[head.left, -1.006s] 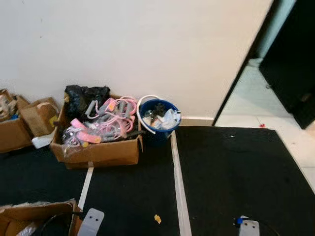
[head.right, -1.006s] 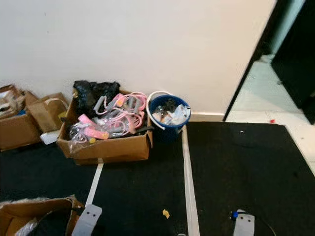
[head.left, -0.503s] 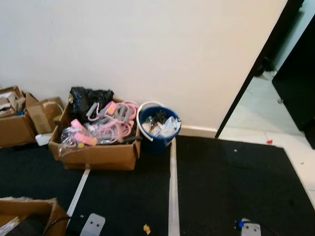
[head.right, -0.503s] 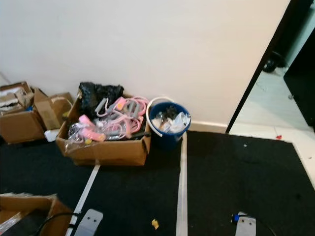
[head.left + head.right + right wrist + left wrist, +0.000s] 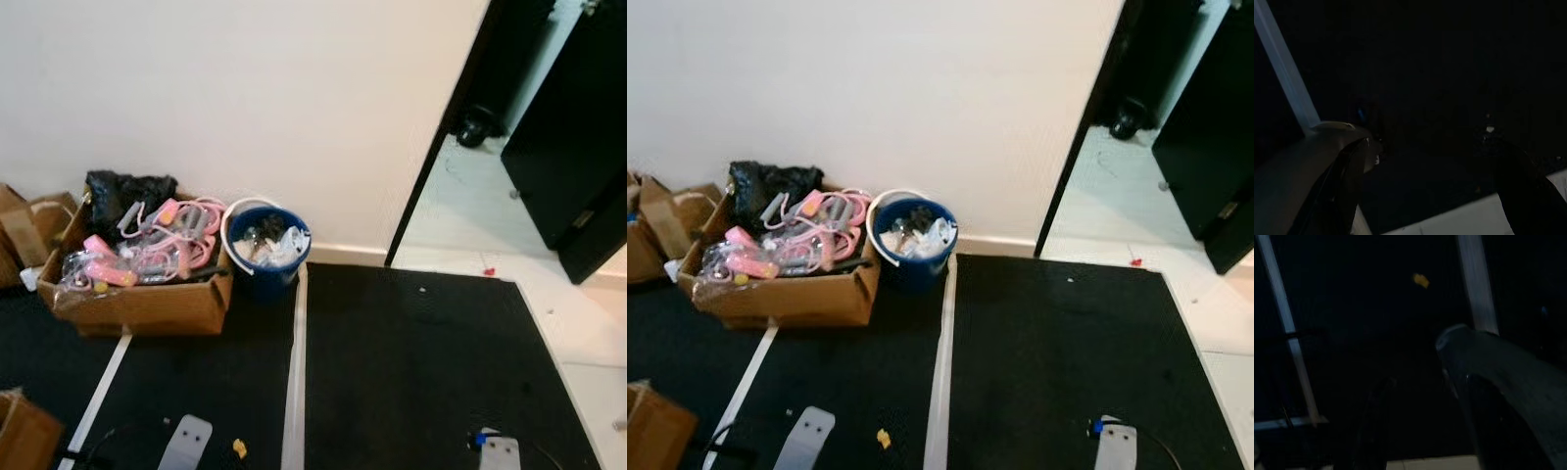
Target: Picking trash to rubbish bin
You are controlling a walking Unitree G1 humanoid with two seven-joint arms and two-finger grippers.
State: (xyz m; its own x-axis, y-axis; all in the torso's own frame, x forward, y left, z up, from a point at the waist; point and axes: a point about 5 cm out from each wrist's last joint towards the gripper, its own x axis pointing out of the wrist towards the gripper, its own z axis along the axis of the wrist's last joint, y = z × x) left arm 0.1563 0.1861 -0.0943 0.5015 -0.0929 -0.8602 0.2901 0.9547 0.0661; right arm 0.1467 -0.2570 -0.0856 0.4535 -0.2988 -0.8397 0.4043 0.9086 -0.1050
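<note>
Black mat; yellow scrap beside left end effector.

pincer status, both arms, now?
Left pincer: fingers spread, open, holding nothing.
Right pincer: fingers spread, open, holding nothing.

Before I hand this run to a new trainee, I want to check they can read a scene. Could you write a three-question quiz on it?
1. True or false: the round blue plastic bucket with a white handle stands on the black floor mat against the white wall.
2. What lies beside the bucket on the robot's left? A) open cardboard box of pink and grey items B) a chair C) a broom
3. What colour is the small scrap on the mat near the pale tape line?

Key: 1 true; 2 A; 3 yellow.
</note>
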